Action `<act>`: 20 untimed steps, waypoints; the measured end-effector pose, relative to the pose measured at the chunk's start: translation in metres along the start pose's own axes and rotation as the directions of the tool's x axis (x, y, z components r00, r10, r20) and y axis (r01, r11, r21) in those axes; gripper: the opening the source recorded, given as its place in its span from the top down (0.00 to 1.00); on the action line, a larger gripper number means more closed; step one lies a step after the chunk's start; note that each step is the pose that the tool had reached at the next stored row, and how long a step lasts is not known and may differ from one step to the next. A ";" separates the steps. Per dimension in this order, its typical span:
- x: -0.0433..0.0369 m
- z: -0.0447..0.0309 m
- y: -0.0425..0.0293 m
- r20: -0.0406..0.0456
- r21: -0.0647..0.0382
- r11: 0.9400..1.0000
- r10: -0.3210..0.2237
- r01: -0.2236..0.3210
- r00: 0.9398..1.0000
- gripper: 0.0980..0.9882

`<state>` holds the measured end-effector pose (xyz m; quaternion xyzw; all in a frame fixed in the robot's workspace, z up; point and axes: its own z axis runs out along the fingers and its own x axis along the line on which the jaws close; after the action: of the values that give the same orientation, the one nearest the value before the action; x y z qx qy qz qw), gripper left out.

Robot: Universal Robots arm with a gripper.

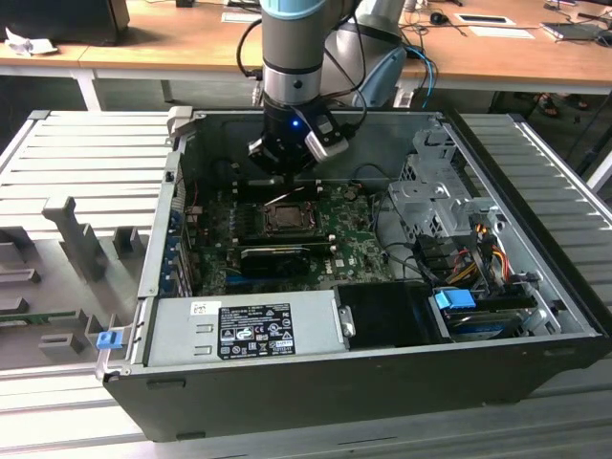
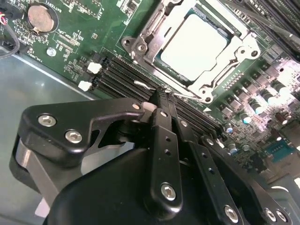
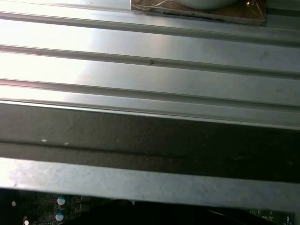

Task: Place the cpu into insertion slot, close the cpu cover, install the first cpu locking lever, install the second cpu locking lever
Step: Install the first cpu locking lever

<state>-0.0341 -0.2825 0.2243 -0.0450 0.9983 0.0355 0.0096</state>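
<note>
The gripper (image 2: 164, 93) hangs low over the motherboard (image 2: 93, 42). In the second wrist view its two black fingers (image 2: 165, 140) meet at the tips, so I judge it clenched. A thin bright wire (image 2: 142, 84), perhaps the end of a locking lever, lies just beside the tips. Whether it is pinched between them I cannot tell.

In the exterior view the gripper (image 1: 287, 177) stands at about twelve o'clock from the cpu (image 1: 284, 218), near to it but not above it. The power supply (image 1: 249, 330) lies at six o'clock and the drive cage (image 1: 435, 196) at about three o'clock.

The cpu (image 2: 194, 40) sits flat in the insertion slot (image 2: 161, 62), with its dull metal top facing up. The cpu cover (image 2: 243, 47) lies down around it, and its cut-out frames the chip. The long black memory slots (image 2: 122, 79) run between the socket and the fingertips.

The chip is probably light and stiff, with a smooth top and a delicate underside, so only its edges are good for holding. The cover is a thin, stiff plate. A lever of such wire should be springy and narrow, and is best taken at its free end.

The chip is square and has no real long axis. Its sides run parallel to the cover frame. The wire runs along the side of the socket.
</note>
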 end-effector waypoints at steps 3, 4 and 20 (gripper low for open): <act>-0.0030 0.0026 0.0000 -0.001 0.000 1.000 -0.007 0.007 1.000 0.99; -0.0039 0.0030 0.0001 -0.001 -0.001 1.000 -0.006 0.006 1.000 0.99; -0.0153 0.0115 -0.0051 0.000 -0.004 1.000 -0.004 0.004 1.000 0.99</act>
<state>-0.0182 -0.2853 0.2129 -0.0472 0.9981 0.0375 0.0094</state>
